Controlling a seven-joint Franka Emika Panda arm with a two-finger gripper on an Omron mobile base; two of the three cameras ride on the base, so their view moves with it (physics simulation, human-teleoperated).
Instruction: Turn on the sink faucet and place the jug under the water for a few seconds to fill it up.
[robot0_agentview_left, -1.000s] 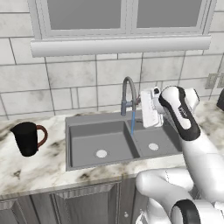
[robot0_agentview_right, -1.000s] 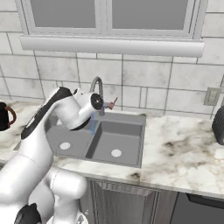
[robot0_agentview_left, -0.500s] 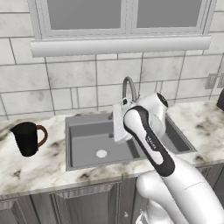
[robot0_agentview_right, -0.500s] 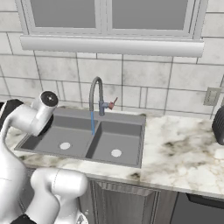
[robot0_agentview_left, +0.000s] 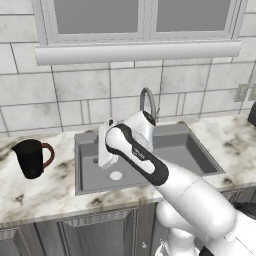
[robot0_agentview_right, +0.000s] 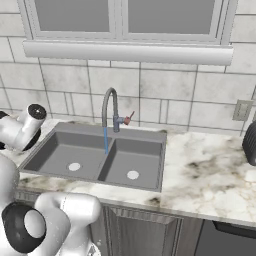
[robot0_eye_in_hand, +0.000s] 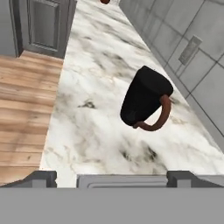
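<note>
One jug (robot0_agentview_left: 31, 158) is what I am after, and it stands upright on the marble counter (robot0_agentview_left: 45, 192) to the left of the sink (robot0_agentview_left: 90, 172), well apart from my hand, with its reddish loop handle turned toward the basins. In my hand view the jug (robot0_eye_in_hand: 143, 99) lies ahead and slightly right of centre, nothing around it on the stone.

The faucet (robot0_agentview_right: 110, 108) is already running, by the look of it: a thin blue line of water (robot0_agentview_right: 105, 140) drops from the spout toward the divider between the two basins. So I judge the first step done and the fetch of the jug the step in hand.

My gripper (robot0_agentview_left: 105, 145) hangs over the left basin, pointed toward the jug. Of my fingers I see just the two dark tips (robot0_eye_in_hand: 42, 177) low in the hand view, set wide apart with nothing between them, so I take the jaws for open and empty.

Next I must cross the sink's left rim and reach out over the counter, then close on the jug's body or rim. The taper and the handle matter: a grip across the body should avoid the loop side, or the jug may twist as I lift.
</note>
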